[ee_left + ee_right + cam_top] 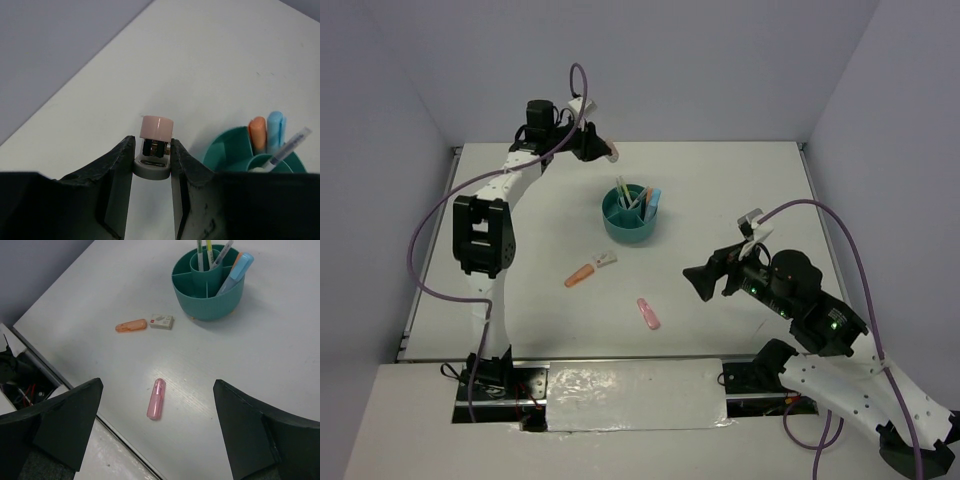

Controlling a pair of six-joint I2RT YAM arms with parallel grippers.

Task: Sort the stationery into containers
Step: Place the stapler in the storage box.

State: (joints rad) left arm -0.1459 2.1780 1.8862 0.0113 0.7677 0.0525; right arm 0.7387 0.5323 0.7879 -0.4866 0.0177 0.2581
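Top view shows the left arm [485, 225] reaching to the far side of the table [750, 190], and the right arm [820, 320] low on the near right. Left gripper [151, 150] has its jaws closed on a small thing [156, 128] with a pink top and a grey bottom. The thing sits between the two black fingers [117, 175] and pokes out past their tips. You cannot tell if it touches the table. Just to the right of it, in the left wrist view, is the teal organizer [227, 145]. Thin pens [200, 249] stand in its middle cup. A blue piece [240, 266] and an orange piece [258, 131] lean side by side in one outer part. Right gripper [698, 282] has its jaws spread wide, with nothing between them. Three things lie flat on the table near the organizer. An orange cap [131, 326] and a small white box [161, 321] lie just beside each other. A pink stick [156, 399] lies by itself, closer to the arms.
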